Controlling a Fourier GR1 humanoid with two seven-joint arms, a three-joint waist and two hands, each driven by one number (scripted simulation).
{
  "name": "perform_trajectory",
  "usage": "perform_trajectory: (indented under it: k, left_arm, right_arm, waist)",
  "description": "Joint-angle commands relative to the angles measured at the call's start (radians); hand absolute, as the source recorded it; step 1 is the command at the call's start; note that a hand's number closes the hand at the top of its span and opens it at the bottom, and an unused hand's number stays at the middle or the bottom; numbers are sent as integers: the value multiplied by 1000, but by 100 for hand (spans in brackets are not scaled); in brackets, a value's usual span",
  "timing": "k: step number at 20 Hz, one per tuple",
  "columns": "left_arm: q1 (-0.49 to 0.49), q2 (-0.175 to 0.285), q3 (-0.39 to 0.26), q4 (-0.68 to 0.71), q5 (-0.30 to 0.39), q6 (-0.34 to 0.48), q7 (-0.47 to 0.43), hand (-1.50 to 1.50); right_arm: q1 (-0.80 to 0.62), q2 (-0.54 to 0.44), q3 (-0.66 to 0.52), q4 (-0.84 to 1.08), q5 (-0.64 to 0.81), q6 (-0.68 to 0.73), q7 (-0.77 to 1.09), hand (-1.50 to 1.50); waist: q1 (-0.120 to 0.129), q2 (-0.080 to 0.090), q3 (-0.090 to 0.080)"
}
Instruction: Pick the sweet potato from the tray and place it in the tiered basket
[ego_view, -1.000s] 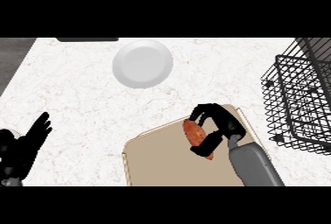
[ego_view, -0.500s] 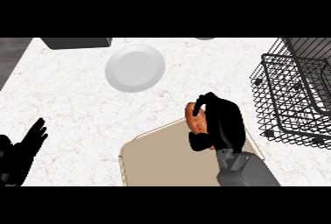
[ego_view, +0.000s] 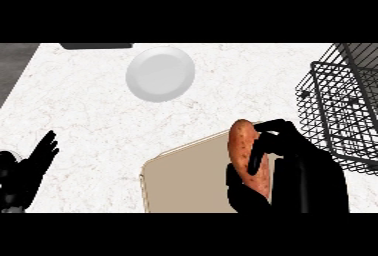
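While the left hand (ego_view: 28, 172) rests open, fingers up, at the lower left edge, the tray (ego_view: 184, 180) lies just left of the right hand (ego_view: 295, 157), whose fingers curl round the sweet potato (ego_view: 241, 142). Picking looks done; carrying it to the basket (ego_view: 343, 107), up and right of that hand, is left to do.

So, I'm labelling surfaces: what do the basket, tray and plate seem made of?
The black tiered wire basket looks like dark-coated metal: thin rods in an open grid. The flat beige rectangular tray looks matte, perhaps wood or plastic; no grain shows. The round white plate looks like smooth ceramic or plastic, evenly pale.
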Motion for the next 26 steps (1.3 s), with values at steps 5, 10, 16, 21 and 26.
perform_trajectory:
  k: [5,10,16,21,26]
  left_arm:
    - [-63,-35,-32,53,-48,22,-22,0]
    - [-20,10,12,20,6,-48,-18,0]
    - [-77,13,22,37,-8,-25,17,0]
    - [11,-21,0,-17,-17,-30,-31,0]
    - [-23,-6,4,-52,-24,-30,29,0]
  right_arm:
    - [-51,3,-180,-118,2,127,10,150]
    - [-152,-86,-480,31,-139,74,-177,150]
    - [-211,-163,-693,246,-291,-85,-374,150]
    - [-303,-175,-840,411,-465,-181,-484,150]
    - [-399,-279,-913,625,-546,-195,-603,150]
  waist:
    - [25,17,2]
    - [37,18,2]
    - [36,20,3]
    - [44,19,3]
    - [43,18,3]
